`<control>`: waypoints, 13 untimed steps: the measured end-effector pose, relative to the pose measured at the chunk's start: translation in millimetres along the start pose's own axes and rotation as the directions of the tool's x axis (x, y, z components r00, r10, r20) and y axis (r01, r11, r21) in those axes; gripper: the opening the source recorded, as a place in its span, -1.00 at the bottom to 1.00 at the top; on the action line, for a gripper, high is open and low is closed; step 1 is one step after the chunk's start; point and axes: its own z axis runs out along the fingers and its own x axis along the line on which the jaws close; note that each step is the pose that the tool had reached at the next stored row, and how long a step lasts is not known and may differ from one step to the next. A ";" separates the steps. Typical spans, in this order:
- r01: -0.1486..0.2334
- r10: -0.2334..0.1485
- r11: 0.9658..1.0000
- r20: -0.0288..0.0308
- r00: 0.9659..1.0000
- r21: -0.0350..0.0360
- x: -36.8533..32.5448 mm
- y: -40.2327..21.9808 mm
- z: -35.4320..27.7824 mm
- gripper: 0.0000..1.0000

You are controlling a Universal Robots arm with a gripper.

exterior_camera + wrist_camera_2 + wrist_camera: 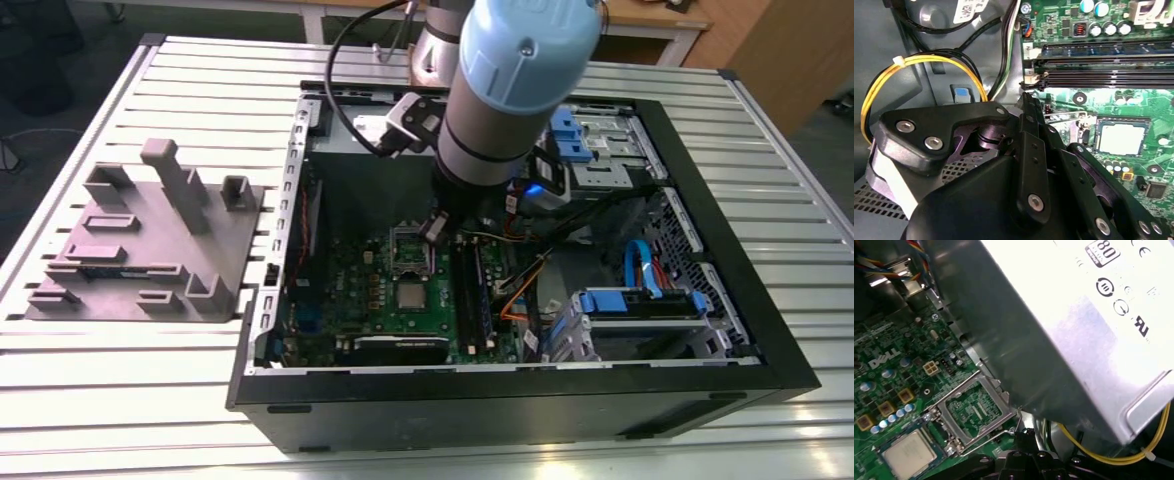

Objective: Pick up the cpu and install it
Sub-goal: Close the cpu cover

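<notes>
On green board (350, 285) — cpu (410, 295) near tool (434, 228), apart.

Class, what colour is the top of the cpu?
Silvery-grey; the cpu shows best in the first wrist view.

- Computer case (534, 400): one, lid off, on the one table (134, 380).
- Green circuit board (360, 290): one.
- cpu (410, 295): one.
- Metal socket frame (410, 252): one.
- Big grey box (1064, 340): one.
- Grey moulded block (134, 250): one.
- Robot arm (514, 80): one.
</notes>
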 end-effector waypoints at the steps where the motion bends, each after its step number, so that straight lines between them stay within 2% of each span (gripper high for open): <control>1: 0.000 0.000 1.000 0.000 1.000 0.000 -0.6 0.4 0.8 -0.80; 13: 0.000 0.000 1.000 0.000 1.000 0.000 -3.6 2.3 10.8 -0.80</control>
